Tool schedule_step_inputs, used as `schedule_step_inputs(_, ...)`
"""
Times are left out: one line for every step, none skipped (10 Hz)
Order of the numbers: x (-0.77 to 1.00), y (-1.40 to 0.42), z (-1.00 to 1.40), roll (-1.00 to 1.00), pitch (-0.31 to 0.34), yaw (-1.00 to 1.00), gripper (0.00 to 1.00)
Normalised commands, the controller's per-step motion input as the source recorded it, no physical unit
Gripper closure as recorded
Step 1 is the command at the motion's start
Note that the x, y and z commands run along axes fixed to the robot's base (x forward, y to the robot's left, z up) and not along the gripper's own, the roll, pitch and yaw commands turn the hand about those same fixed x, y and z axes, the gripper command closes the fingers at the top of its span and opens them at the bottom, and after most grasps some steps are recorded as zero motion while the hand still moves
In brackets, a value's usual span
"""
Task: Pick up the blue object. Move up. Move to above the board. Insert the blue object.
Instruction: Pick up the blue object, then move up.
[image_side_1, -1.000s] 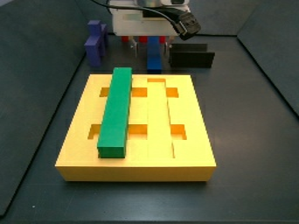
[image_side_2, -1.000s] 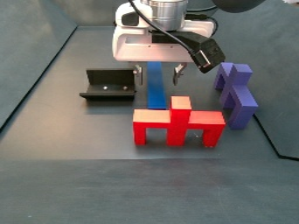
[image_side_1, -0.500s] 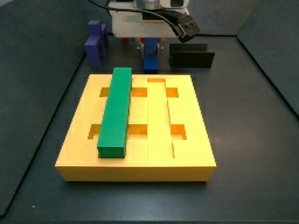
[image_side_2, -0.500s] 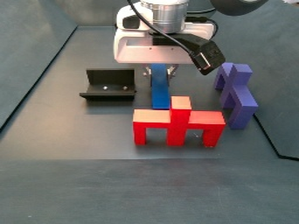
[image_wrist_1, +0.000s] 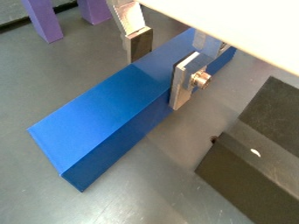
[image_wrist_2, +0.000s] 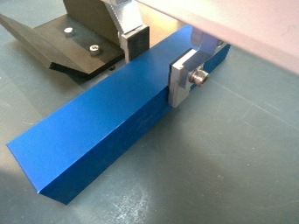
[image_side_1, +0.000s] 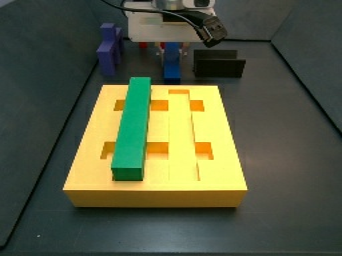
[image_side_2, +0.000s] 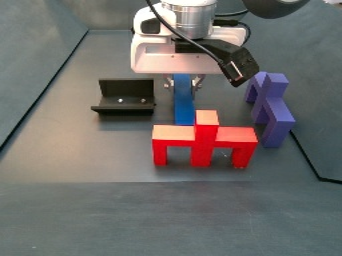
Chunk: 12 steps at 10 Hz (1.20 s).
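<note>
One gripper (image_side_1: 171, 42) here, low at the far edge of the bench, its two silver fingers (image_wrist_1: 184, 80) flanking one blue object (image_wrist_1: 135, 108) that lies on the bench. One board (image_side_1: 214, 180), yellow, fills the middle of the bench, and it carries one green bar (image_side_1: 132, 125). One purple block (image_side_2: 271, 107) stands near the gripper, one small black bracket (image_side_2: 123, 98) sits on the blue bar's other side. One red piece (image_side_2: 203, 140) shows in a side view. Six kinds, one apiece.
</note>
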Motion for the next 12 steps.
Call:
schedule_step_inputs(0.00, 0.00, 0.00, 0.00, 0.000, 0.00, 1.00)
schedule_step_inputs(0.00, 0.00, 0.00, 0.00, 0.000, 0.00, 1.00)
schedule_step_inputs(0.00, 0.00, 0.00, 0.00, 0.000, 0.00, 1.00)
schedule_step_inputs(0.00, 0.00, 0.00, 0.00, 0.000, 0.00, 1.00)
schedule_step_inputs(0.00, 0.00, 0.00, 0.00, 0.000, 0.00, 1.00)
schedule_step_inputs(0.00, 0.00, 0.00, 0.00, 0.000, 0.00, 1.00)
schedule_step_inputs(0.00, 0.00, 0.00, 0.00, 0.000, 0.00, 1.00)
schedule_step_inputs(0.00, 0.00, 0.00, 0.00, 0.000, 0.00, 1.00)
schedule_step_inputs(0.00, 0.00, 0.00, 0.00, 0.000, 0.00, 1.00)
schedule_step_inputs(0.00, 0.00, 0.00, 0.00, 0.000, 0.00, 1.00)
schedule_step_inputs(0.00, 0.00, 0.83, 0.00, 0.000, 0.00, 1.00)
schedule_step_inputs(-0.04, 0.06, 0.81, 0.00, 0.026, -0.05, 1.00)
